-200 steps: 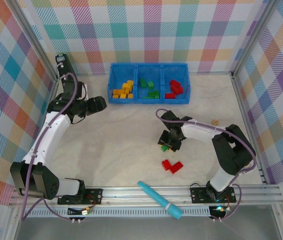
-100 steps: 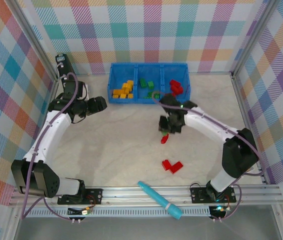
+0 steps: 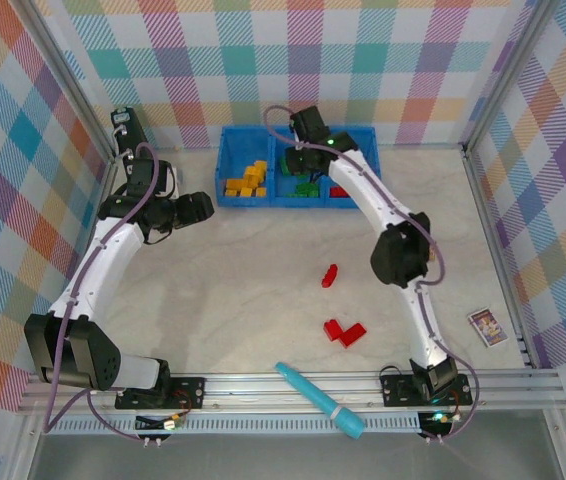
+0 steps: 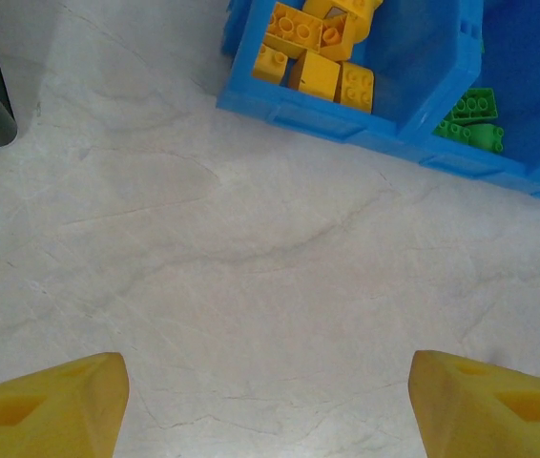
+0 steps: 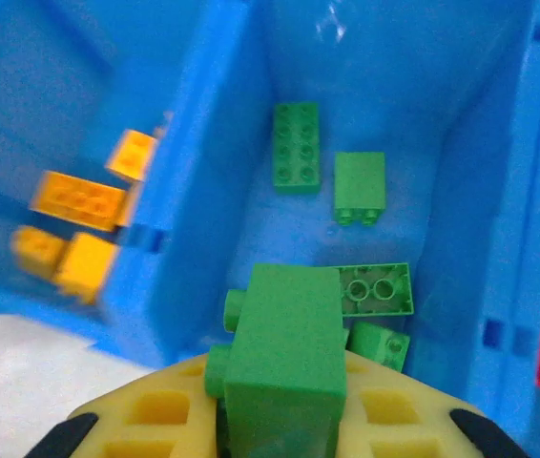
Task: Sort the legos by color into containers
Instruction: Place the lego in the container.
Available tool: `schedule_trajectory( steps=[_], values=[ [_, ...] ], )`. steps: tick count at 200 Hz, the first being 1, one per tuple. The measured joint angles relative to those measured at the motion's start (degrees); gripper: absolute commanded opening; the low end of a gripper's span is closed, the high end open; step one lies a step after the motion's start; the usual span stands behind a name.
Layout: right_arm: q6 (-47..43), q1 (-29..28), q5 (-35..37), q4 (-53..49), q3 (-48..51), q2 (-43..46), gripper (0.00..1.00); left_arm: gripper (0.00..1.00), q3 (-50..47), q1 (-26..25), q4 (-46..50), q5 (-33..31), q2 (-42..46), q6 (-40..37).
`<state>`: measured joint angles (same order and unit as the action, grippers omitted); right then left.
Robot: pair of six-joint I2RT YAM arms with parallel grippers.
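The blue bin (image 3: pixel 230 186) stands at the back of the table with three compartments: yellow-orange legos (image 3: pixel 248 178) on the left, green legos (image 3: pixel 305 186) in the middle, red legos (image 3: pixel 344 190) on the right. My right gripper (image 3: pixel 303 158) hangs over the middle compartment, shut on a green lego (image 5: pixel 284 358); several green legos (image 5: pixel 297 147) lie below it. Three red legos lie loose on the table, one alone (image 3: pixel 330 275) and two together (image 3: pixel 343 333). My left gripper (image 3: pixel 203 208) is open over bare table left of the bin (image 4: pixel 346 124), its yellow fingers (image 4: pixel 51 405) wide apart.
A teal marker-like stick (image 3: pixel 319 399) lies near the front rail. A small picture card (image 3: pixel 487 326) lies at the right. Checkered walls close in the table on three sides.
My right arm has swung from the middle of the table up to the bin, carrying the green lego. A red lego dropped behind on the table. The left arm stayed still.
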<state>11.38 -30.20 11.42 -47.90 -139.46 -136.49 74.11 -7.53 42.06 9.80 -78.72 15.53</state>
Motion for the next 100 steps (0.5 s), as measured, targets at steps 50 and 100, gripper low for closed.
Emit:
schedule_trajectory(
  steps=[50,100],
  values=[
    [-3.32,1.40,0.98,0.09,-0.07,-7.26,0.39,0.77,-1.20,0.00,0.02,0.02,1.97,0.02],
    [-3.28,1.75,1.09,1.49,0.76,-6.14,0.44,0.78,-1.36,0.00,0.02,0.20,2.10,0.02]
  ],
)
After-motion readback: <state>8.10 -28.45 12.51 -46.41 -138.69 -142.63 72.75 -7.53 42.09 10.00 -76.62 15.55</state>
